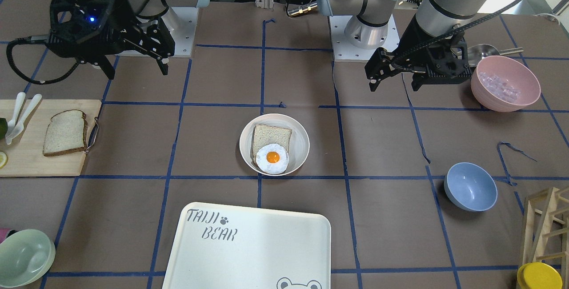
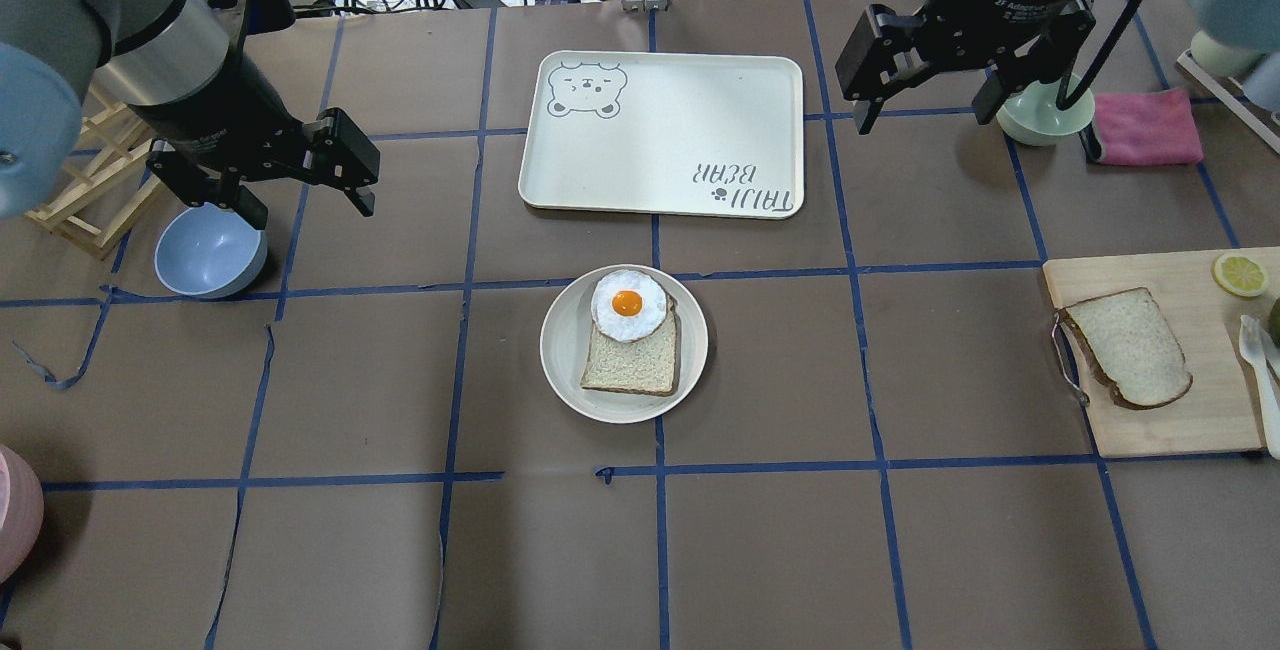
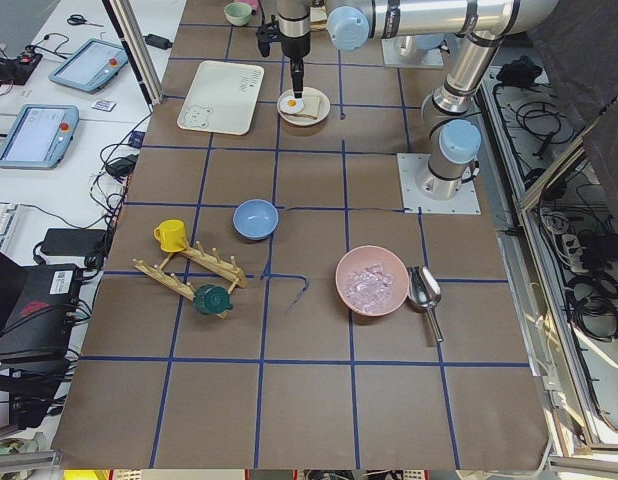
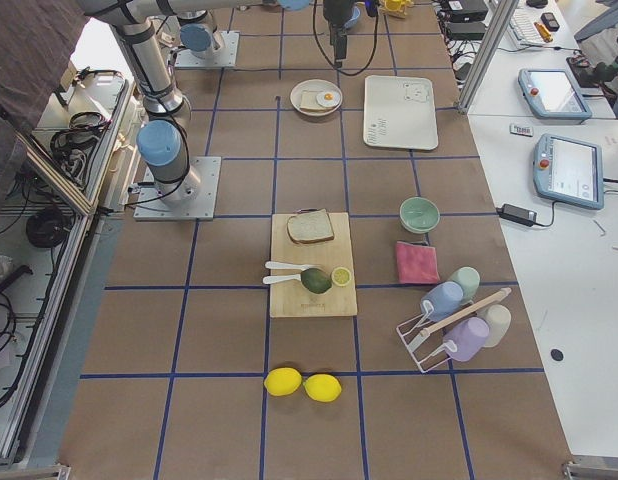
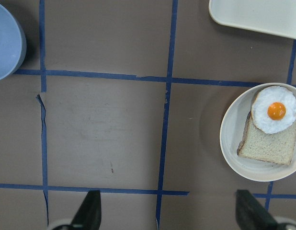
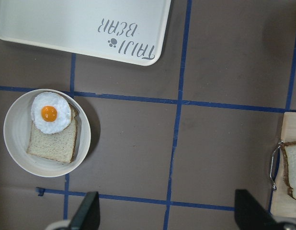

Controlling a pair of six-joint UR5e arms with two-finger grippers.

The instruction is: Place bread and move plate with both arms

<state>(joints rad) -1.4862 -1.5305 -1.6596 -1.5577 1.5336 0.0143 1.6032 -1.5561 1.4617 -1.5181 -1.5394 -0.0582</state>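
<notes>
Overhead exterior: bread (image 2: 1130,345) sits on cutting board (image 2: 1150,430), robot's right; plate (image 2: 570,370) mid desk (image 2: 400,550), holding egg-topped slice (image 2: 630,365). Beyond, left pincer (image 2: 310,208) and right pincer (image 2: 922,115) hover spread, empty. Step: bread pickup not begun; right arm should descend onto it.

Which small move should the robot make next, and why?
Probably the right gripper, open and empty, should travel toward the dark-crusted bread on the cutting board; it lies on that arm's side, and the plate holds only a squarer slice and a fried egg.
</notes>
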